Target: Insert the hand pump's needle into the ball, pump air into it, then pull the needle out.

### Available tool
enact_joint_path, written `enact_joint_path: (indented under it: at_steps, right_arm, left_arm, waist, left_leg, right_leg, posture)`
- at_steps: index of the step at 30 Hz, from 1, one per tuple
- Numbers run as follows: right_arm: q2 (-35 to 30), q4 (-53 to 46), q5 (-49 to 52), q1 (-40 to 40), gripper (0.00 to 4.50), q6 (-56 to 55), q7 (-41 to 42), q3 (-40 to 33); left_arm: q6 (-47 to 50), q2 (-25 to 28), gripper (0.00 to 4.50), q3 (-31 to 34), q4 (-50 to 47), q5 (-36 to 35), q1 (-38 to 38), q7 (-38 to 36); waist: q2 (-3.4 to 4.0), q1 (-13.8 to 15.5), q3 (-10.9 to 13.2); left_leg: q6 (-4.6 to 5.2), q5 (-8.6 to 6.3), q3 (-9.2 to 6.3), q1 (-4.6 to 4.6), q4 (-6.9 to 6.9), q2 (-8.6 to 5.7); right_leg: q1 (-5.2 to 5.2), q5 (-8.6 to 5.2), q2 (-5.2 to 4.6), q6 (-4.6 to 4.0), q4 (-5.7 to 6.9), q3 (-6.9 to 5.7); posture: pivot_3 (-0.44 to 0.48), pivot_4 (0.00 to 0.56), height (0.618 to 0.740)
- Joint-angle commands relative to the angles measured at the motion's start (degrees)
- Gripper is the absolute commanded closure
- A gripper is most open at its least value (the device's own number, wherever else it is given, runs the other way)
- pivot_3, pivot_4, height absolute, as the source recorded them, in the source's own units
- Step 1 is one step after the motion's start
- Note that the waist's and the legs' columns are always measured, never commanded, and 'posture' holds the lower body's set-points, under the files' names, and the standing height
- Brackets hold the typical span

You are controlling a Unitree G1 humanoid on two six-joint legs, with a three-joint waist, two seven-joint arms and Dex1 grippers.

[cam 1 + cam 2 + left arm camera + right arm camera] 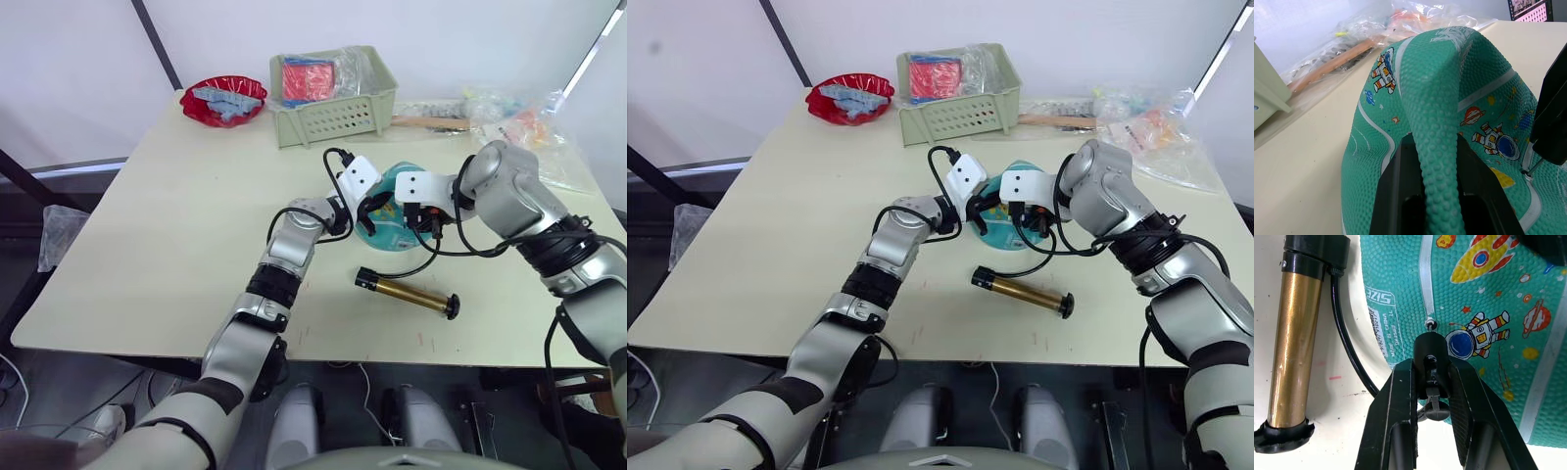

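Note:
The teal ball (384,228), limp and folded, lies at the table's middle. My left gripper (1432,196) is shut on a raised fold of it, with the cartoon prints on either side. My right gripper (1431,377) is shut on the needle's black fitting. The needle (1429,325) has its tip at the small valve hole on the ball's white seam; how deep it sits I cannot tell. The hand pump (407,292) lies flat on the table just in front of the ball, and its thin black hose (1344,342) curves up to the fitting.
A green basket (333,108) with red packets stands at the back, and a red bowl (223,101) at the back left. Plastic bags (514,122) and a wooden-handled tool (431,122) lie at the back right. The table's front edge runs just beyond the pump.

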Motion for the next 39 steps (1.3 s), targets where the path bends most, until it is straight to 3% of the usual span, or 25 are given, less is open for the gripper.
enact_joint_path:
  at_steps: [1, 13, 30, 32, 34, 38, 39]
  right_arm:
    - [4.7, -0.7, 0.9, 1.3, 4.15, -2.0, -1.7, 0.9]
    - [6.8, -0.7, -0.4, 4.1, 4.15, -1.1, -3.9, -1.7]
    - [-1.1, -8.0, 4.2, 7.0, 4.15, -1.9, -1.4, -9.2]
    - [-2.4, -7.9, 5.0, 6.8, 3.11, -3.3, -0.7, -9.8]
    - [-3.8, -8.2, 6.1, 6.8, 2.34, -3.9, 0.4, -10.1]
    - [-5.3, -8.8, 8.2, 6.8, 0.21, -4.7, -0.2, -12.0]
    - [-5.9, -9.1, 8.9, 6.8, 0.21, -4.8, 0.0, -12.5]
  left_arm:
    - [0.7, -2.8, 4.44, -4.0, 0.5, 0.3, 1.5, -1.6]
    - [0.4, -3.1, 4.44, -3.8, 0.7, 0.7, 1.9, -1.5]
    - [-1.2, -1.4, 4.44, -3.0, 3.0, 1.1, 2.0, -0.9]
    - [-1.3, -1.5, 4.44, -3.0, 3.2, 1.1, 1.9, -0.8]
    - [-1.3, -1.6, 4.44, -3.0, 3.2, 1.1, 1.9, -0.8]
    - [-1.4, -1.5, 4.44, -3.0, 3.2, 1.1, 1.9, -0.7]
    - [-1.4, -1.5, 4.44, -3.0, 3.2, 1.1, 2.0, -0.7]
  waist:
    - [-0.02, -0.1, -0.1]
    - [-0.15, -0.2, -0.5]
    - [-0.11, 0.1, -0.5]
    - [-0.1, 0.1, -0.5]
    - [-0.03, 0.4, -0.4]
    - [0.02, 1.2, -0.3]
    - [0.04, 1.3, -0.3]
  left_leg:
    - [0.0, 0.0, 0.0, 0.01, 0.0, 0.0]
    - [0.0, 0.0, -0.02, 0.06, -0.01, 0.01]
    - [0.0, -0.01, -0.01, -0.04, -0.03, 0.0]
    - [0.0, -0.01, -0.01, -0.04, -0.03, 0.0]
    - [0.0, -0.01, -0.01, -0.05, -0.04, -0.01]
    - [0.0, -0.01, 0.0, -0.11, -0.03, -0.02]
    - [0.0, -0.01, 0.01, -0.12, -0.03, -0.02]
  right_leg:
    - [0.0, 0.0, 0.0, 0.0, 0.0, 0.0]
    - [0.04, 0.0, 0.0, 0.0, 0.01, 0.0]
    - [0.0, 0.0, -0.01, 0.0, -0.07, -0.01]
    - [0.0, -0.01, -0.02, 0.0, -0.08, -0.01]
    - [0.0, -0.01, -0.02, 0.0, -0.09, -0.01]
    - [-0.01, -0.01, -0.04, 0.01, -0.16, -0.03]
    - [-0.02, 0.0, -0.04, 0.01, -0.17, -0.03]
  posture:
    - [0.0, 0.15, 0.735]
    - [0.0, 0.15, 0.735]
    - [0.0, 0.15, 0.735]
    - [0.0, 0.15, 0.735]
    - [0.0, 0.15, 0.735]
    - [0.0, 0.15, 0.735]
    - [0.0, 0.15, 0.735]
